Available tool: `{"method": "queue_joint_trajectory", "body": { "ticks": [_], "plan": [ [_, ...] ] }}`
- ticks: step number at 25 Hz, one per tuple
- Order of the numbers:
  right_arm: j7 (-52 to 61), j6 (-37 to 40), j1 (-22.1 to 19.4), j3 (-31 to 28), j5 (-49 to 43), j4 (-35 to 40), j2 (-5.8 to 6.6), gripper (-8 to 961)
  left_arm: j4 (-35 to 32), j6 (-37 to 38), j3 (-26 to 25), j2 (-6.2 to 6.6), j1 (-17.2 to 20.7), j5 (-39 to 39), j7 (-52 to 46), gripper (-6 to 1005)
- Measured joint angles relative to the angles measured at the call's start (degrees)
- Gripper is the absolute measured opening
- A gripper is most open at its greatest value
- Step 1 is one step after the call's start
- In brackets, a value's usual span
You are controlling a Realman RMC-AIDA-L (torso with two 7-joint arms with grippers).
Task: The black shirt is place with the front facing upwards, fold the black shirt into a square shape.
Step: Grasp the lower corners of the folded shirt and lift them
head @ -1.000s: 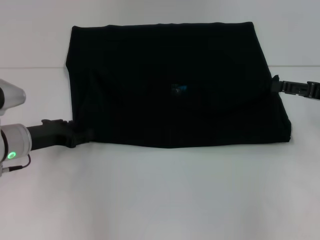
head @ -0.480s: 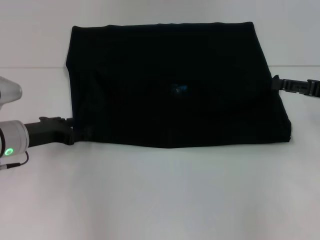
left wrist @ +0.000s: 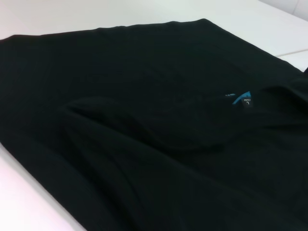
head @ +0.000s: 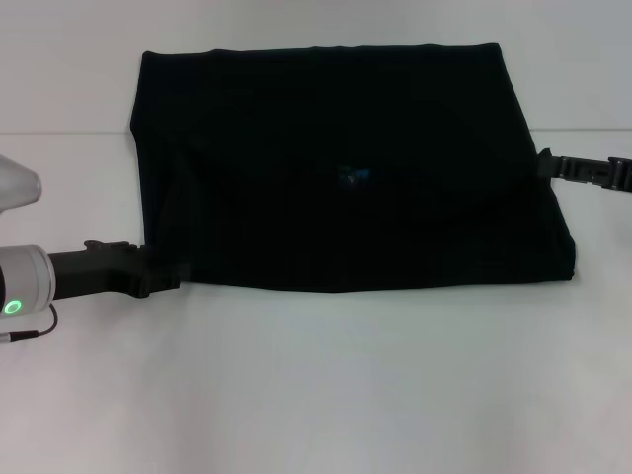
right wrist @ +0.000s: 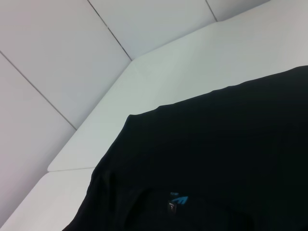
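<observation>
Black cloth shirt [head: 346, 168] lies folded, roughly rectangular, mid-frame on the smooth white counter [head: 326, 385]. Left claw [head: 163, 274] meets its lower-left corner, right claw [head: 545, 164] its right edge; whether either grips cannot be told.

Plain black shirt [head: 336, 168], small blue neck label [left wrist: 240, 97].

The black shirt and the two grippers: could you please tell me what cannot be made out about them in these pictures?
- Black shirt: the front print is not visible in any view; only the blue neck label shows.
- Left gripper: in the head view its fingertips merge with the dark cloth at the shirt's near left corner; the left wrist view omits them.
- Right gripper: at the shirt's right edge, too small and dark; the arm is cut off by the frame edge.
</observation>
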State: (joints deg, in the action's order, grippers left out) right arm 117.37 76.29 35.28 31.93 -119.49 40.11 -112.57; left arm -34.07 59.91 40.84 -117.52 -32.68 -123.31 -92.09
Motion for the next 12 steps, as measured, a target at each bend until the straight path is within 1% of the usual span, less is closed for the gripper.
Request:
{"method": "queue_joint_trajectory", "body": {
  "ticks": [12],
  "plan": [
    [-0.03,0.31,-0.39,-0.03,0.11,0.16,0.0,767,0.1,-2.31,0.48,0.26,-0.48,-1.89,-1.47,524]
  ]
}}
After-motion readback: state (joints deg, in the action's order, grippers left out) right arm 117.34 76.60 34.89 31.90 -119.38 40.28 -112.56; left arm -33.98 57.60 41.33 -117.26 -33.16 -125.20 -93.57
